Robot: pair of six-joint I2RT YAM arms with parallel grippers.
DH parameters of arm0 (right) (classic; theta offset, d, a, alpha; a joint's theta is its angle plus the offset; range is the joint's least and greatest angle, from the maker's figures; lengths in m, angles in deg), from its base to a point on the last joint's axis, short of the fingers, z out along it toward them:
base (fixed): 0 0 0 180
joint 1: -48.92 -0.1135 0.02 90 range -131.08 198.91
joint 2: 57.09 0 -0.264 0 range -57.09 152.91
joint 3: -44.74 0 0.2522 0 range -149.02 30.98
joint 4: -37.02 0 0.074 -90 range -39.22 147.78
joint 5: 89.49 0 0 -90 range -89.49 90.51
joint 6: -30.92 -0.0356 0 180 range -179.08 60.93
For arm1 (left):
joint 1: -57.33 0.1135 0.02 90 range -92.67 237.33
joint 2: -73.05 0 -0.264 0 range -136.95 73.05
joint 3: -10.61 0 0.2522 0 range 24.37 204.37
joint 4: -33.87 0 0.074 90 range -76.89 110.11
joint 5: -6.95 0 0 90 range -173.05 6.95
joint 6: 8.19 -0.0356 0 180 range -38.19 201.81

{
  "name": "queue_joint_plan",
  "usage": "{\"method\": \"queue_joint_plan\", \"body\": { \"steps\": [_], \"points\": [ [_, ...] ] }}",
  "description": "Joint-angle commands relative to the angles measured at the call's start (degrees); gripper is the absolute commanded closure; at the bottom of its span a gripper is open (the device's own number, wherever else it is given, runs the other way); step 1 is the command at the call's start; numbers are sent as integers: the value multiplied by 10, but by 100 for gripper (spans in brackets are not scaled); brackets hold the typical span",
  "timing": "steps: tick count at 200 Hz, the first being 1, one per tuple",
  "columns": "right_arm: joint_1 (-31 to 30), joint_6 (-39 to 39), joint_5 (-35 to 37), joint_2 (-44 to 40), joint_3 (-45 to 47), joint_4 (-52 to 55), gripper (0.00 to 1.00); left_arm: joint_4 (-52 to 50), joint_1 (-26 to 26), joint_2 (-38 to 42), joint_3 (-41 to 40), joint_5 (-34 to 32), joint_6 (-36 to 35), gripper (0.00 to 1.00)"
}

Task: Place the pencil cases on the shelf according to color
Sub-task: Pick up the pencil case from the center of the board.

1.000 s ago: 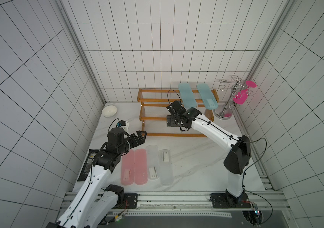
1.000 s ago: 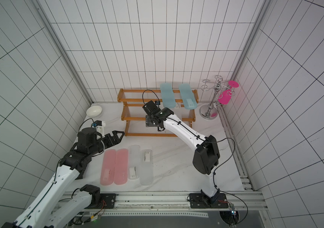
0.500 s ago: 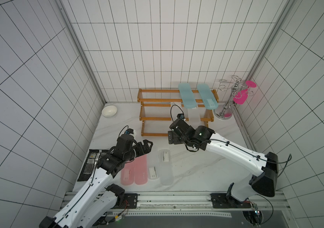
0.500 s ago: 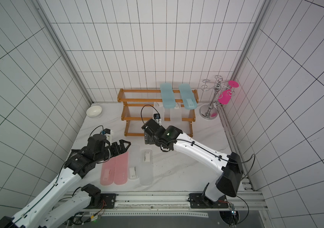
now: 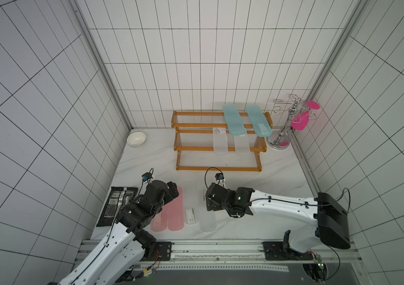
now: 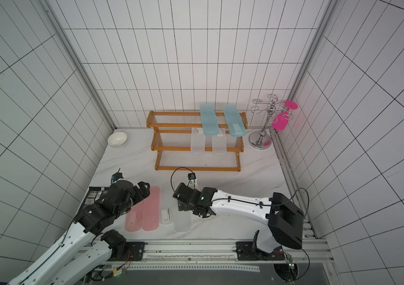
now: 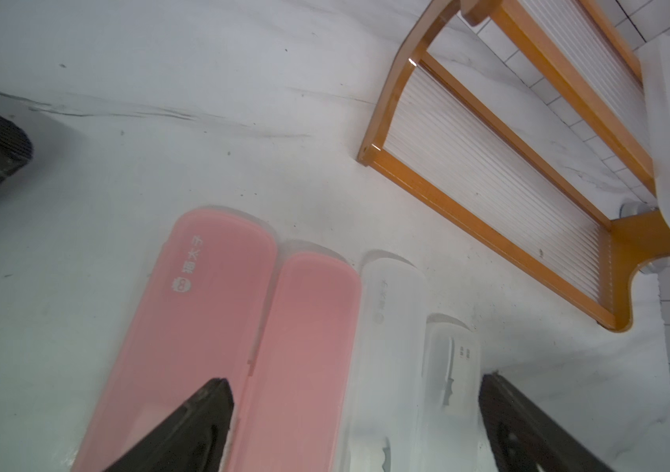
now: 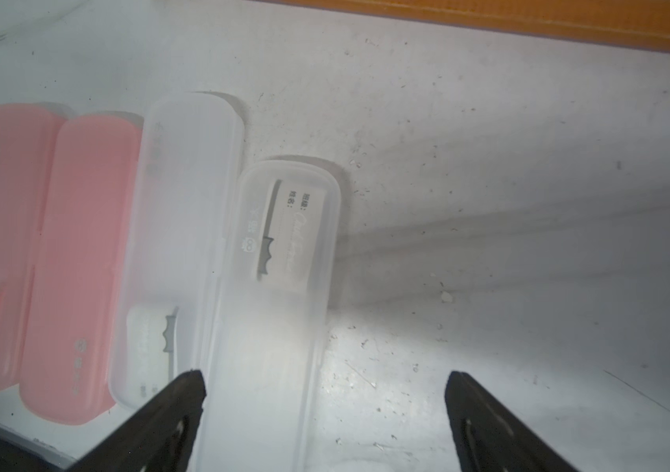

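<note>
The wooden shelf (image 5: 196, 148) stands at the back. Its top tier carries two teal pencil cases (image 5: 232, 122) (image 5: 258, 121), its middle tier two frosted clear ones (image 5: 220, 143) (image 5: 241, 145). Near the table's front lie two pink cases (image 7: 202, 310) (image 7: 308, 335) and two clear cases (image 8: 178, 229) (image 8: 284, 286) side by side. My left gripper (image 7: 353, 380) hangs open over the inner pink case and the clear case beside it, holding nothing. My right gripper (image 8: 325, 374) is open and empty, one finger (image 8: 186, 392) over the labelled clear case, the other over bare table.
A black foil packet (image 5: 118, 204) lies at the front left beside my left arm. A white bowl (image 5: 136, 138) sits at the back left. A chrome wire stand (image 5: 284, 128) with a pink glass (image 5: 299, 122) is right of the shelf.
My right arm has drawn back from the shelf's middle tier to the front row of cases, jaws open throughout. My left gripper has slid forward over the pink cases.
</note>
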Motion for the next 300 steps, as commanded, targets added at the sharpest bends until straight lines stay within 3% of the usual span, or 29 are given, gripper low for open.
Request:
{"method": "queue_joint_plan", "body": {
  "steps": [1, 39, 74, 137, 196, 240, 268, 300],
  "points": [
    [-21, -25, -23, 49, -13, -51, 4, -7, 33, -7, -8, -17, 4, 2],
    [-30, -41, -33, 137, -58, -50, 4, -3, 58, 5, -25, 15, -8, 2],
    [-30, -59, -24, 153, -45, -44, 5, -4, 57, 0, -28, 49, -17, 2],
    [-14, -81, 2, 85, 55, -20, 5, 9, 30, -69, -3, 69, -13, 2],
    [28, -40, 22, -50, 131, 4, 2, 14, 4, -52, 7, 57, 4, 2],
    [30, -92, 16, -136, 150, 43, 1, 4, 3, -36, 21, 49, -4, 2],
    [30, -116, -28, -147, 186, -22, 1, 0, 3, -35, 28, 55, -12, 2],
    [33, -128, -45, -104, 172, -47, 1, 1, 3, -27, 32, 63, -18, 2]
  ]
}}
